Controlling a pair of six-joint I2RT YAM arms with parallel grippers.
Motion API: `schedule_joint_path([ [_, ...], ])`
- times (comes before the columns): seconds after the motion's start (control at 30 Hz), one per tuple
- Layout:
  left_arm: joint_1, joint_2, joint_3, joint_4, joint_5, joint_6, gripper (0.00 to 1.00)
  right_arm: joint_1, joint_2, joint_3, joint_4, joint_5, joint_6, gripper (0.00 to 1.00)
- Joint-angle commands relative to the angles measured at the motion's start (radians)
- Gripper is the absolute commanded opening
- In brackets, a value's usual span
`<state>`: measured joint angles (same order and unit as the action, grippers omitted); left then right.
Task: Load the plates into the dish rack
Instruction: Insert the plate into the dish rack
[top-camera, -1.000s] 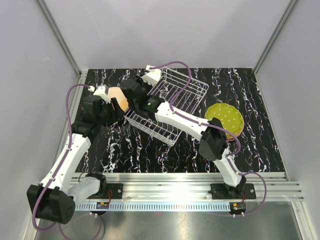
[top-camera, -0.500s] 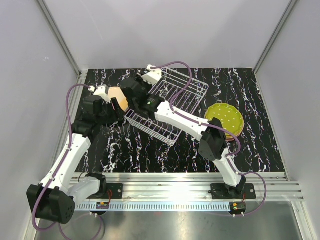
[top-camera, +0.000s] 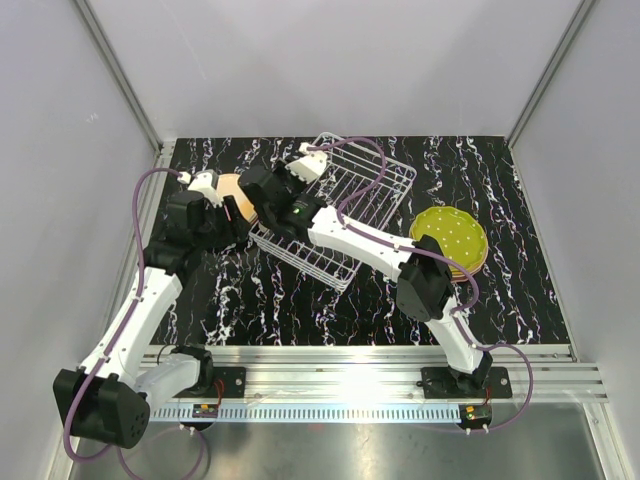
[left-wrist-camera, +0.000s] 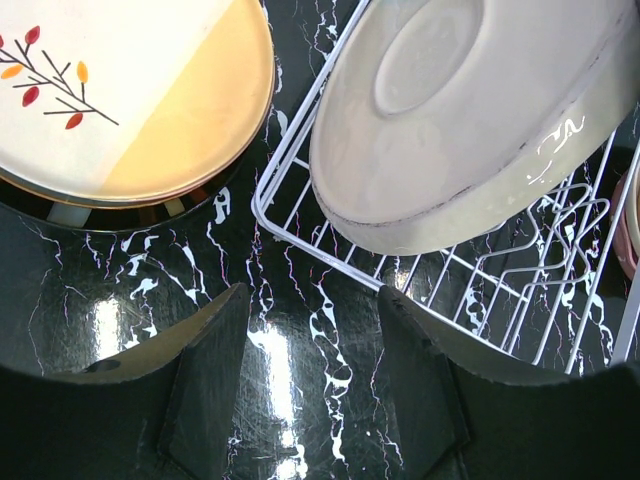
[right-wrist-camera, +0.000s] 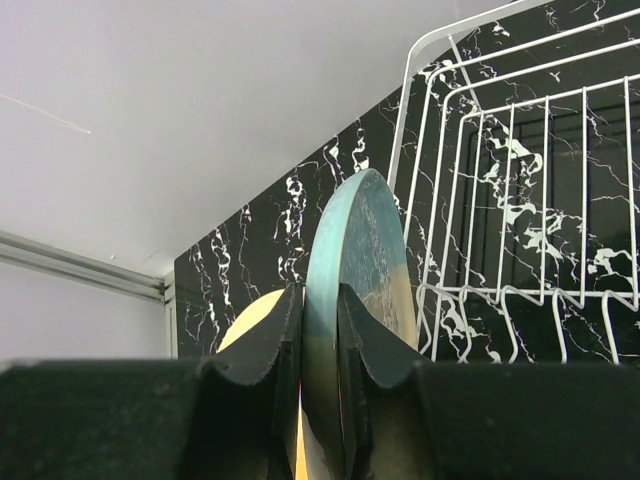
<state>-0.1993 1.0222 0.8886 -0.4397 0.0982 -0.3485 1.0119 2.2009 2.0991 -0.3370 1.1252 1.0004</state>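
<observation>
Clamping right fingers (right-wrist-camera: 252, 372) hold the cream-blue plate (right-wrist-camera: 362, 250); left fingers (left-wrist-camera: 205, 385) gape.

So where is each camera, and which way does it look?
Top external: high behind the robot, looking down at the table, the dish rack, and the left arm and right arm.
Left wrist: on the left arm, looking down past its open left gripper at the peach plate and the rack's corner.
Right wrist: on the right arm, looking along the right gripper, shut on the cream-blue plate, toward the rack.
Shared: both wrist views show the rack and that plate.
</observation>
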Motion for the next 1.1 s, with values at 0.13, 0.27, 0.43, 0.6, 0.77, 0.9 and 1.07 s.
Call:
schedule_joint_path([
  [0.13,-0.009,-0.027,0.000,0.027,-0.002,-0.006,0.61,0.010,-0.063,-0.004,0.104,0.070,0.096,0.04],
  [0.27,-0.009,-0.028,0.000,0.027,-0.003,-0.004,0.62,0.010,-0.049,0.018,0.108,0.084,0.061,0.09],
  [0.43,-0.011,-0.027,0.001,0.027,-0.003,-0.004,0.63,0.010,-0.029,0.033,0.131,0.081,0.029,0.12],
  [0.6,-0.012,-0.027,0.000,0.025,-0.002,-0.004,0.63,0.007,-0.021,0.032,0.148,0.087,0.009,0.16],
  [0.77,-0.015,-0.025,0.001,0.025,-0.003,-0.004,0.65,-0.004,-0.018,0.029,0.173,0.073,-0.023,0.21],
  [0.9,-0.015,-0.027,0.001,0.025,-0.005,-0.004,0.68,-0.016,-0.012,0.029,0.202,0.038,-0.051,0.25],
  [1.07,-0.015,-0.025,0.001,0.024,-0.006,-0.004,0.70,-0.022,-0.003,0.035,0.216,0.005,-0.060,0.33],
])
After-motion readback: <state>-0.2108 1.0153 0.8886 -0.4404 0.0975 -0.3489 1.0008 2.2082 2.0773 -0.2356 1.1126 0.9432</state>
